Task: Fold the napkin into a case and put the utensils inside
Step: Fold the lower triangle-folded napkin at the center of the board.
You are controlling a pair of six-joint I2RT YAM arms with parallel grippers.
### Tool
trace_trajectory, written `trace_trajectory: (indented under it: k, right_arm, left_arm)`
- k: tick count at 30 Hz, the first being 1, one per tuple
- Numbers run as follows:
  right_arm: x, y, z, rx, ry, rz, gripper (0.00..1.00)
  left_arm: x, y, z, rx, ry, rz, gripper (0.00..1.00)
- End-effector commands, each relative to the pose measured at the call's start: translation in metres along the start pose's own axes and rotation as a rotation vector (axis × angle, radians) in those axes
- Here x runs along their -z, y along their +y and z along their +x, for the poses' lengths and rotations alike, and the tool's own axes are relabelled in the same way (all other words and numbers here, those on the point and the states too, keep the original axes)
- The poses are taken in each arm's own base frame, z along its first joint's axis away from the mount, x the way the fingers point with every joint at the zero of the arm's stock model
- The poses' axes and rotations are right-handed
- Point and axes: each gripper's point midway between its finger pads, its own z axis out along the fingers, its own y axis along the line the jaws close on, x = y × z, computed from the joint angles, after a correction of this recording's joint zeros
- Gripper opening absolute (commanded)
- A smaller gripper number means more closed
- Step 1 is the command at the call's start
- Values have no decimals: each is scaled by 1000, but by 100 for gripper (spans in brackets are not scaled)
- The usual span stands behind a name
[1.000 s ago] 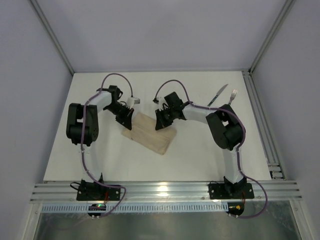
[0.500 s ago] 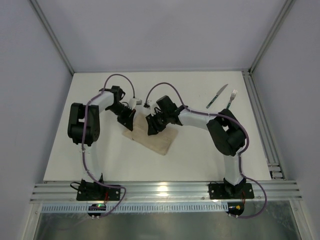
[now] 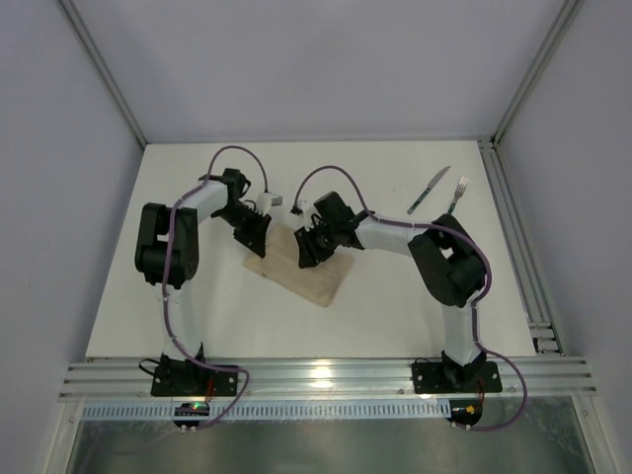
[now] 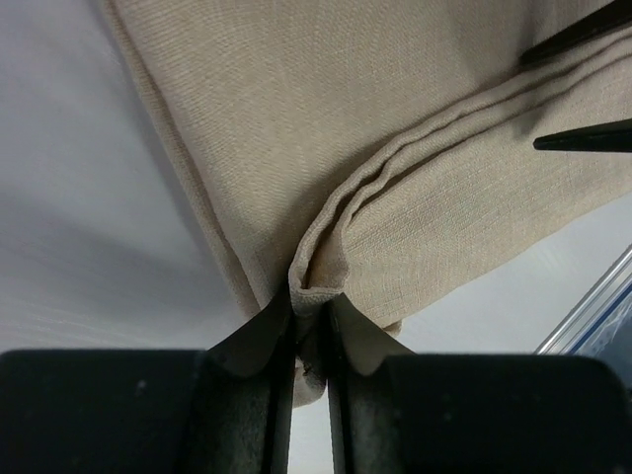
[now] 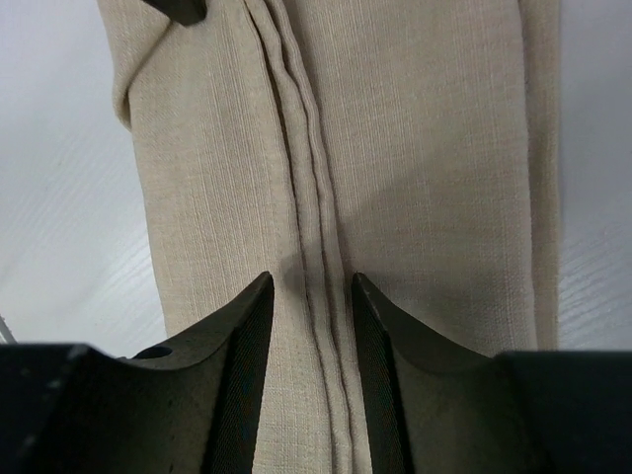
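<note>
Our left gripper [image 4: 308,321] has its fingers drawn almost together, clamped on a raised fold of the napkin [image 4: 296,128]. The cloth bunches into a small rounded loop just beyond the fingertips. From that pinch a ridge of stacked layers runs away across the beige fabric, and in the left wrist view we see two dark fingertips of the other arm at its far end.

Our right gripper [image 5: 308,306] has its fingers apart, one on each side of the same ridge. The wrist view shows several parallel folded edges passing up between them. We cannot tell whether the pads press the cloth or sit just above it.

From above, we see the left gripper at the left end and the right one over the middle of the napkin. It lies as a folded oblong near the middle of the desk [image 3: 395,306], a little toward the left edge. It is set on a diagonal, its lower end pointing to the near right corner.

Well apart from it, close to the far right corner, we see the knife [image 3: 429,190] and the fork [image 3: 456,195]. They lie side by side without touching, the knife on the left. Their metal heads point toward the far edge.
</note>
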Motion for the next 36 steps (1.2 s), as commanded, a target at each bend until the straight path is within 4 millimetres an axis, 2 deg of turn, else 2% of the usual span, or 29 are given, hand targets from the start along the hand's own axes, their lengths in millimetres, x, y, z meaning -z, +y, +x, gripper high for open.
trace_trajectory:
  k: [1, 3, 5, 6, 7, 10, 11, 18, 23, 24, 27, 28, 30, 33, 36]
  right_arm:
    - [-2, -2, 10, 12, 11, 38, 42]
    - [-2, -5, 15, 8, 21, 57, 41]
    - [-2, -6, 19, 9, 30, 69, 37]
    - [-3, -7, 21, 8, 33, 70, 32]
    - [-3, -8, 22, 6, 36, 73, 22]
    - [-2, -9, 22, 15, 38, 78, 6]
    - [-2, -10, 22, 14, 37, 76, 4]
    - [1, -8, 21, 11, 28, 43, 4]
    - [-1, -7, 23, 12, 33, 27, 4]
    - [0, -7, 23, 13, 34, 25, 4]
    - [3, -4, 18, 32, 25, 24, 4]
    - [5, -4, 15, 39, 18, 24, 4]
    - [11, 0, 5, 53, -4, 20, 6]
    - [20, 9, -11, 64, -30, -5, 15]
    - [29, 18, -32, 86, -79, -37, 24]
  left_arm:
    - [1, 11, -20, 8, -51, -53, 17]
    - [0, 13, -21, 21, -56, -60, 20]
    - [-1, 13, -21, 30, -59, -60, 23]
    - [-1, 13, -21, 32, -58, -61, 25]
    - [0, 14, -23, 30, -69, -68, 27]
    - [6, 13, -28, 28, -96, -88, 31]
    - [9, 14, -32, 16, -115, -103, 32]
    - [28, 9, -46, -32, -205, -144, 41]
    - [24, 12, -43, -26, -199, -140, 42]
    - [22, 12, -45, -28, -203, -136, 40]
    - [18, 13, -45, -19, -200, -125, 24]
    - [17, 14, -45, -16, -196, -122, 15]
    - [14, 13, -45, -13, -190, -110, 8]
    - [13, 13, -46, -11, -188, -111, 0]
    - [12, 14, -48, 7, -187, -113, 0]
